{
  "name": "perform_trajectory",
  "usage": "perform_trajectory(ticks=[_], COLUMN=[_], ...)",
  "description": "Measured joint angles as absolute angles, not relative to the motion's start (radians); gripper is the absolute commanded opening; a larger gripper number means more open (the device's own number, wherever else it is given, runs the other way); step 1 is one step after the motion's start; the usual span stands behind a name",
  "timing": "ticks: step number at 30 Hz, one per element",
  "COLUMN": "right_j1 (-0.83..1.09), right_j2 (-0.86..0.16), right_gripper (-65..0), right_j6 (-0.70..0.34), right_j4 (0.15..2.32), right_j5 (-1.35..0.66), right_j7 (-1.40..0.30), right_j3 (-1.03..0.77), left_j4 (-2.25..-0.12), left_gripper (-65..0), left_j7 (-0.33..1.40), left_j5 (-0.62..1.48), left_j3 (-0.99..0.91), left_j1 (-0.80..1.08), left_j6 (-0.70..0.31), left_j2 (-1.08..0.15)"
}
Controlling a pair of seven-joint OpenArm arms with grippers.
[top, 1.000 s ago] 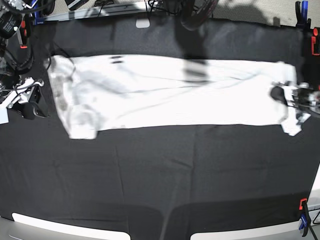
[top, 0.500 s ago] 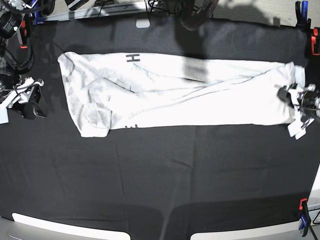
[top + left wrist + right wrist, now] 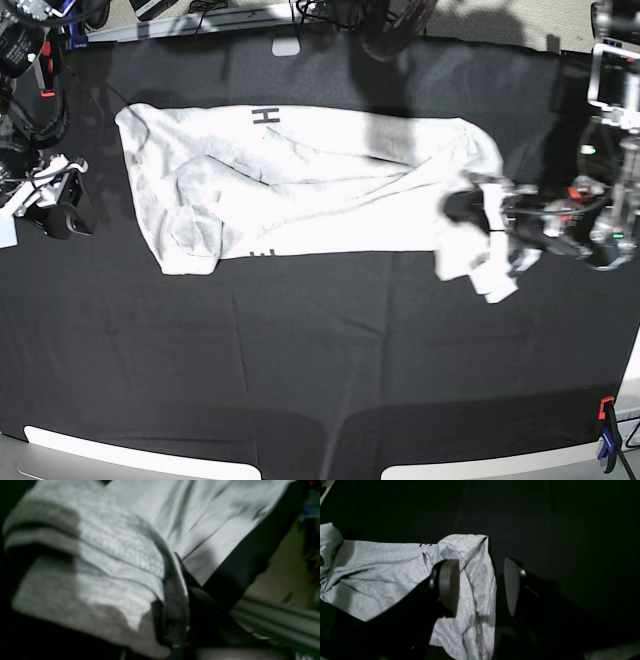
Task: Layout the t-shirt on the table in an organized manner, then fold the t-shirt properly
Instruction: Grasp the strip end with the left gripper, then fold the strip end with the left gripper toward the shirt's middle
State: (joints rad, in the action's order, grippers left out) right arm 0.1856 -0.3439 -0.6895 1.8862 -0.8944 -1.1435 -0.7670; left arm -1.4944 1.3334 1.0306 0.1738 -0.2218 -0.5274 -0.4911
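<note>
Table (image 3: pixel 300 380) of wrinkled black cloth bears the t-shirt (image 3: pixel 300 180), left claw (image 3: pixel 470 205) clamping its hem, right claw (image 3: pixel 480 587) wide.

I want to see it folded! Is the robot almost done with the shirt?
Not yet. The white cotton t-shirt already lies stretched long across the black cloth table. The left gripper, jaws shut, is carrying one end inward to start a fold. The open right gripper holds nothing. The remaining folds are left.
</note>
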Motion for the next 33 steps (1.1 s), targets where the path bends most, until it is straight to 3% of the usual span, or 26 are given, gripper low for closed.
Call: perform_trajectory(ticks=[6,13,16,17,19,24,33], right_j1=[0.186,0.186,0.186,0.186,0.186,0.186,0.186], right_j2=[-0.344,-0.344,-0.344,-0.344,-0.344,-0.344,-0.344], right_gripper=[-36.6,-36.6,-36.6,-36.6,-36.6,-36.6,-36.6], right_j6=[-0.690,-0.690,-0.690,-0.690,-0.690,-0.690,-0.690], right_j4=[1.886,1.886,1.886,1.886,1.886,1.886,1.886], right_j5=[-0.895,-0.895,-0.895,-0.894,-0.894,-0.895,-0.894], right_j7=[-1.143,-1.143,-1.143,-1.143,-1.143,-1.143,-1.143], right_j3=[-0.767,-0.767,-0.767,-0.767,-0.767,-0.767,-0.767], left_j4=[-1.494,-1.494,-1.494,-1.494,-1.494,-1.495,-1.495], left_gripper=[-65.0,-64.1,-38.7,-33.1,-28.5,-28.2,-28.3], left_j7=[1.333,1.333,1.336,1.336,1.349,1.411,1.409], left_j5=[0.964,0.945,1.005,1.069,1.220,1.462,1.340], left_j3=[0.171,0.170,0.170,0.170,0.170,0.170,0.169], left_j1=[-0.222,-0.222,-0.222,-0.222,-0.222,-0.222,-0.284], left_j6=[-0.505,-0.505,-0.504,-0.504,-0.504,-0.590,-0.595], left_j2=[-0.374,-0.363,-0.363,-0.363,-0.360,-0.336,-0.416])
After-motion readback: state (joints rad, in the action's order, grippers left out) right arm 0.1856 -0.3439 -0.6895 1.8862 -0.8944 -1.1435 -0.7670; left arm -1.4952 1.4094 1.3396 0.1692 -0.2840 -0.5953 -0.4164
